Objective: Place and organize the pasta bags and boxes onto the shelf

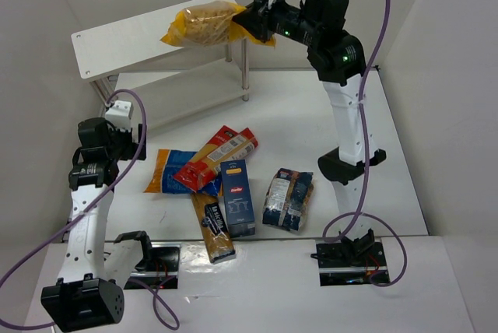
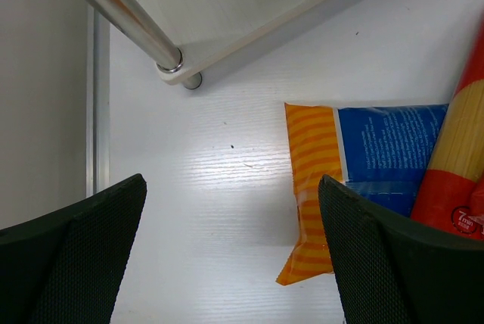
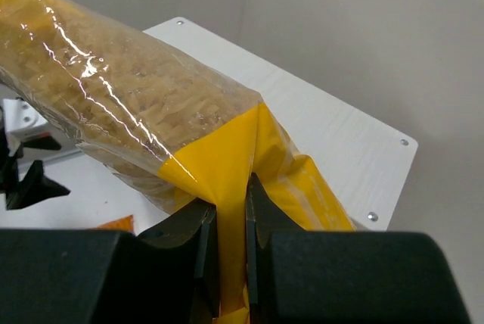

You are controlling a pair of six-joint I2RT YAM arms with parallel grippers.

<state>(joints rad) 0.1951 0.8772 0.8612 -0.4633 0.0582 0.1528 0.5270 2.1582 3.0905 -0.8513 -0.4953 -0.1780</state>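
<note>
Over the shelf (image 1: 140, 33), right fingers (image 3: 185, 244) pinch the yellow bag (image 1: 204, 26); I'd lower it flat before releasing; left fingers (image 2: 76, 256) gape empty.

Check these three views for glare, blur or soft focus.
Top external: sharp, evenly lit, soft shadows under the white two-tier shelf. Left wrist: a bright glare patch on the white table beside the orange-and-blue bag. Right wrist: specular streaks on the clear film of the yellow clear-windowed pasta bag; the right end effector gripping it is underexposed.
</note>
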